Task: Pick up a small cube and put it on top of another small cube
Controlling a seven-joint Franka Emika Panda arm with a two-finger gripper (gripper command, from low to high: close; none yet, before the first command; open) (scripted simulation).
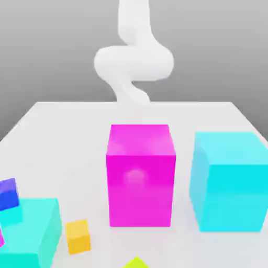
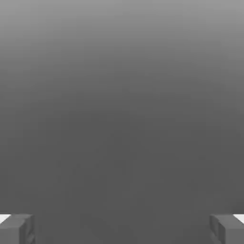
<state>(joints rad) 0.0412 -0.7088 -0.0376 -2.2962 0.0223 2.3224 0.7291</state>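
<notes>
Starting nearest the exterior camera: the small cube (image 1: 137, 263), lime yellow-green, sits on the white table (image 1: 220, 115) at the very front edge of the view, cut off by the frame so only its top corner is seen. Just behind it, toward the exterior view's left, a small orange-yellow cube (image 1: 78, 236) stands alone on the table. Left of that, a teal block (image 1: 34, 230), with a small blue cube (image 1: 8, 193) perched by its top at the frame edge; whether the blue one rests on the teal block or behind it cannot be told.

Mid-table: a big magenta block (image 1: 140, 175) at centre, a big cyan block (image 1: 230, 180) beside it on the exterior view's right, a gap between them.

Farthest back: the white arm (image 1: 133, 60) rises behind the magenta block, well apart from the lime cube. In the hand view the gripper (image 2: 122, 228) has its fingers (image 2: 16, 228) spread wide with nothing between them, and only plain grey lies beyond.

Judgement: the reach has not yet begun. To do it well, the hand likely has to pass over or around the magenta block, so height should be kept until clear of it. Then come down square over the lime cube, fingers straddling two opposite faces, and close only once low enough to grip mid-height. The orange-yellow cube looks the handiest base; a level release there matters, since both cubes are small.
</notes>
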